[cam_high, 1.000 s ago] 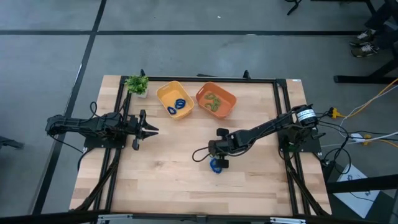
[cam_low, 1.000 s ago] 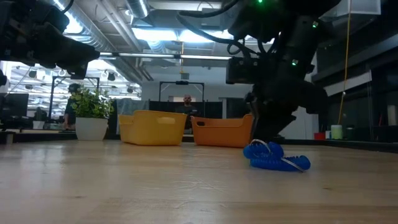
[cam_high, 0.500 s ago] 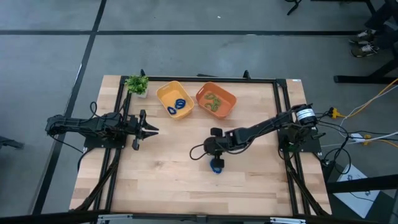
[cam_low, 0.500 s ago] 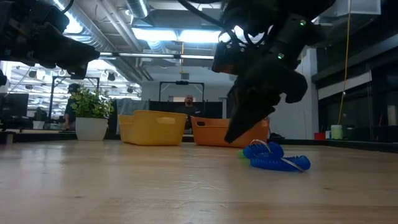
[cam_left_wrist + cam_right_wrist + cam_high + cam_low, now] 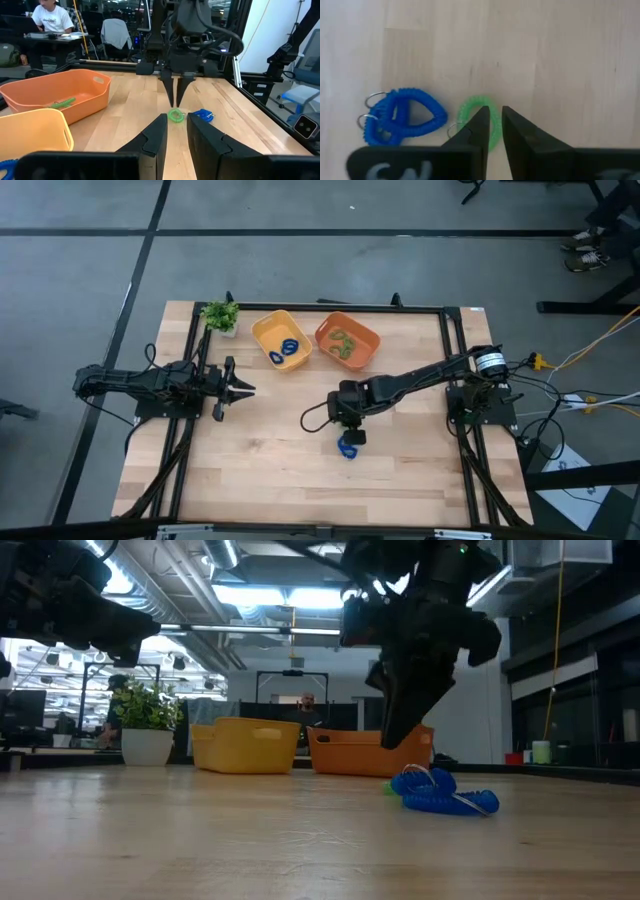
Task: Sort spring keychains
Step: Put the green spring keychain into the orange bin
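Nearest you on the bare wood lie three loose spring keychains close together: two overlapping blue keychains and one green keychain. In the overhead view only the blue ones show, just in front of the right arm's wrist. Your right gripper hangs point-down directly above the green coil, raised clear of the table, its fingers parted only a sliver and holding nothing. From the left wrist view you can see those fingers poised over the green ring.

Farther back stand two trays: the yellow tray with blue coils in it, count unclear, and the orange tray with green ones.

Your left gripper waits at the table's left side, fingers slightly apart, empty.
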`<state>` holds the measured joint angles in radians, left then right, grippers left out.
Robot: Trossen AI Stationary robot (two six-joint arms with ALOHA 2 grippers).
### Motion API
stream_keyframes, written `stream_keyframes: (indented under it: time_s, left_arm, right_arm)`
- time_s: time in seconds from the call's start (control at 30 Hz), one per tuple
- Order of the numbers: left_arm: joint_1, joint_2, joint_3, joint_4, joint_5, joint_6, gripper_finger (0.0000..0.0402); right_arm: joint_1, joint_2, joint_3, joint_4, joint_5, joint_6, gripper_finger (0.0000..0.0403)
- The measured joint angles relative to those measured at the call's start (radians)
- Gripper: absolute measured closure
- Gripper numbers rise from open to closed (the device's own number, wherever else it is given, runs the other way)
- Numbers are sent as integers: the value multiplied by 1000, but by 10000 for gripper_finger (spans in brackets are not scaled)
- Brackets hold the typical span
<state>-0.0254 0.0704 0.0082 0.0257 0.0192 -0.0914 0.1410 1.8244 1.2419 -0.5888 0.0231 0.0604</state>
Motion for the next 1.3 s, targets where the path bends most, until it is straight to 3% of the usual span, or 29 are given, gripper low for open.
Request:
stream_keyframes:
  time_s: [0.47,0.93,1.3]
  left_arm:
    - [0,0,0,0,0,0,331]
    - [0,0,0,0,0,0,331]
    - [0,0,0,0,0,0,331]
  right_arm:
    - [13,0,32,-10,-17,37,238]
    - [13,1,28,-25,-9,29,247]
    - [-3,85,27,-38,39,34,247]
